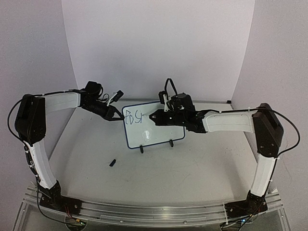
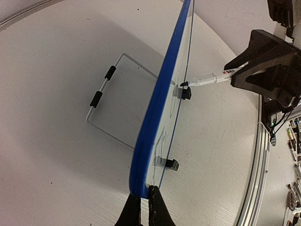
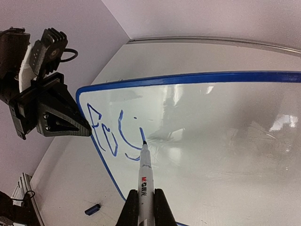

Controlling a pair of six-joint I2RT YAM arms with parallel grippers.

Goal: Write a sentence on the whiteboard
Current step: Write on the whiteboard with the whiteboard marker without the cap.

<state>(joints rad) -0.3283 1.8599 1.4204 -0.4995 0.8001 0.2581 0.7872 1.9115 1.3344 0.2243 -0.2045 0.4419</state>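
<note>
Overhead, the sentence (image 1: 133,117) (first strokes only) reads unclearly.

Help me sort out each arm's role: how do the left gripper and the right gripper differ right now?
The left gripper pinches the whiteboard by its blue frame; the right gripper clamps a marker. The left gripper sits at the board's side, near an upper corner; the right gripper faces the writing surface, marker tip on it. Both are black and shut.

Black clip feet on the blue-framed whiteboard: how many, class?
2. One black clip foot sits under the blue-framed whiteboard, left of middle; the other right of middle.
</note>
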